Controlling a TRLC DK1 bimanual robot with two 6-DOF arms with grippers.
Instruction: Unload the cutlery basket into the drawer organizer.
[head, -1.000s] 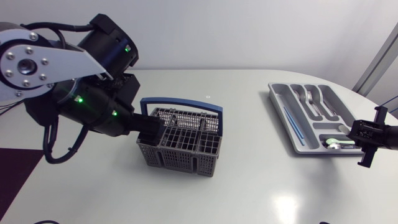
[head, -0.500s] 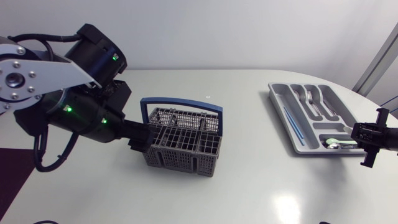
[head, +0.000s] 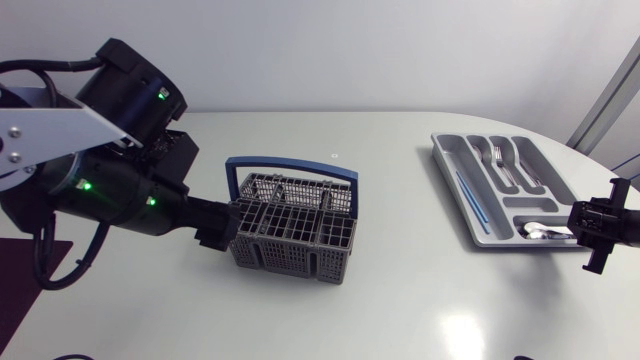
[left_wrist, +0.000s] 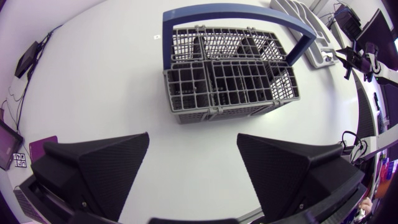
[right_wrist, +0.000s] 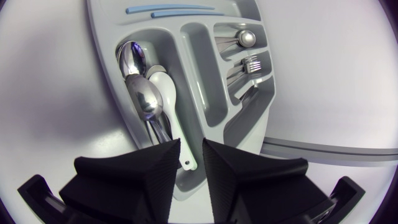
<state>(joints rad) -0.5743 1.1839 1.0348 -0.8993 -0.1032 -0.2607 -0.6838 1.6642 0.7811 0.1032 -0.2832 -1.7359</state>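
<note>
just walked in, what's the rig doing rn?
Unloading cutlery. The left gripper hangs open just short of the cutlery basket, which shows no cutlery inside. The right gripper sits over one end of the drawer organizer, fingers narrowly apart above the spoons, holding nothing. Forks lie in other slots.

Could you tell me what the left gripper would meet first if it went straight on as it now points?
Probably the cutlery basket: the open left gripper points at its near wall, with only bare table between them, though depth is unclear.
</note>
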